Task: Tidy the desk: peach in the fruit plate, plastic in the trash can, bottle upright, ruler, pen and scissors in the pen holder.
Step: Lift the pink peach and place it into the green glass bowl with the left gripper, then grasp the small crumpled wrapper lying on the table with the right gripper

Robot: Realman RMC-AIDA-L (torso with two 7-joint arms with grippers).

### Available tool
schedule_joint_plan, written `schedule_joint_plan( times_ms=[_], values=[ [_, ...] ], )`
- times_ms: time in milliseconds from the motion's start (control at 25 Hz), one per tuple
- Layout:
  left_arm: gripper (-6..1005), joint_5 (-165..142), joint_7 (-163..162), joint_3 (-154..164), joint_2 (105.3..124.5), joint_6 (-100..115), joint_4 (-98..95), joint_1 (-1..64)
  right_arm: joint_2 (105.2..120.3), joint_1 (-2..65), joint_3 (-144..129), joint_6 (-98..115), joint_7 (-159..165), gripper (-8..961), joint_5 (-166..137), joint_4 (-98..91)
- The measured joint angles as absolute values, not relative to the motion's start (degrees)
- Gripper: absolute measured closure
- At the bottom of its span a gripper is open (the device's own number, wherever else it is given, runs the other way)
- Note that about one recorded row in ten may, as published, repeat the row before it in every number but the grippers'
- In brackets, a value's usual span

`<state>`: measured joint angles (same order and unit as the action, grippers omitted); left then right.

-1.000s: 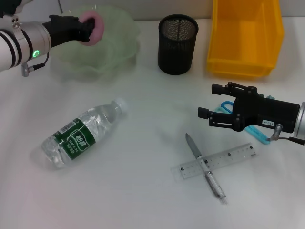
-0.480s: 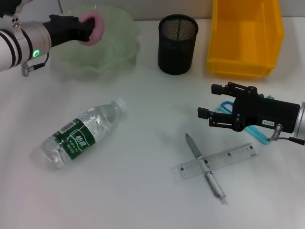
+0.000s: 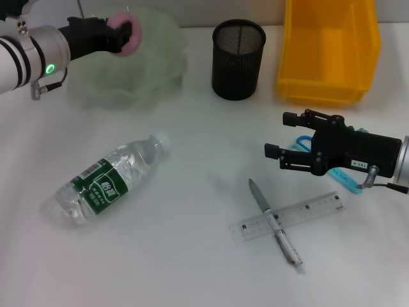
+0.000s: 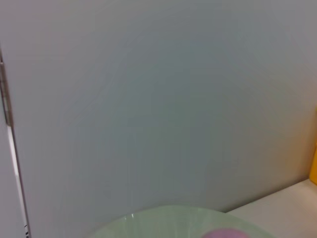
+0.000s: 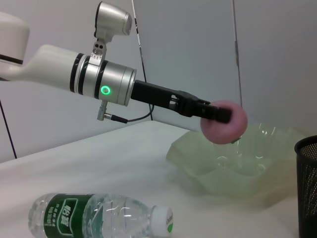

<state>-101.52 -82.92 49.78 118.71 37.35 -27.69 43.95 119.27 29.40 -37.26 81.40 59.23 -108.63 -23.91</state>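
The left gripper (image 3: 126,35) is at the far left of the table (image 3: 192,256), well to the left of the pen holder (image 3: 238,59). Its fingers are closed around the pink peach (image 3: 124,36), and it holds the fruit in the air over the pale green plate (image 3: 153,64) (the side view shows the peach above the bowl, not touching it). In front of the plate, to the left of the pen holder and nearer to the robot, the bottle (image 3: 110,178) lies on its side with its white cap toward the holder. The black mesh holder stands upright, and just to its right is the yellow bin (image 3: 329,51). In front of the holder and a bit to the right, the pen (image 3: 275,222) lies across the clear ruler (image 3: 292,215). The right gripper (image 3: 279,137) hovers in front of the bin with its fingers open, and the blue scissors (image 3: 339,173) lie partly hidden under it.
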Motion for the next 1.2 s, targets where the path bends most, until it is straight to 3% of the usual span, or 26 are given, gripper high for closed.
schedule_joint_plan(
  times_ms=[200, 400, 520, 720, 1200],
  values=[
    [771, -101.5, -82.7, 49.9, 118.73, 37.5, -27.6, 44.0, 119.27, 29.4, -37.3, 81.5, 59.2, 129, -108.6, -23.9],
    [556, -101.5, -82.8, 49.9, 118.74, 37.5, -27.6, 44.1, 119.26, 29.4, -37.3, 81.6, 59.2, 129, -108.6, -23.9],
    [332, -101.5, -82.7, 50.0, 118.74, 37.5, -27.6, 44.1, 119.26, 29.4, -37.3, 81.6, 59.2, 129, -108.6, -23.9],
    [165, -101.5, -82.8, 50.6, 118.74, 37.3, -27.6, 44.1, 119.26, 29.4, -37.3, 81.5, 59.2, 129, -108.6, -23.9],
    [165, -99.6, -83.3, 50.1, 118.64, 39.2, -27.6, 44.0, 119.26, 29.5, -37.3, 81.4, 59.2, 129, -108.6, -23.9]
  ],
)
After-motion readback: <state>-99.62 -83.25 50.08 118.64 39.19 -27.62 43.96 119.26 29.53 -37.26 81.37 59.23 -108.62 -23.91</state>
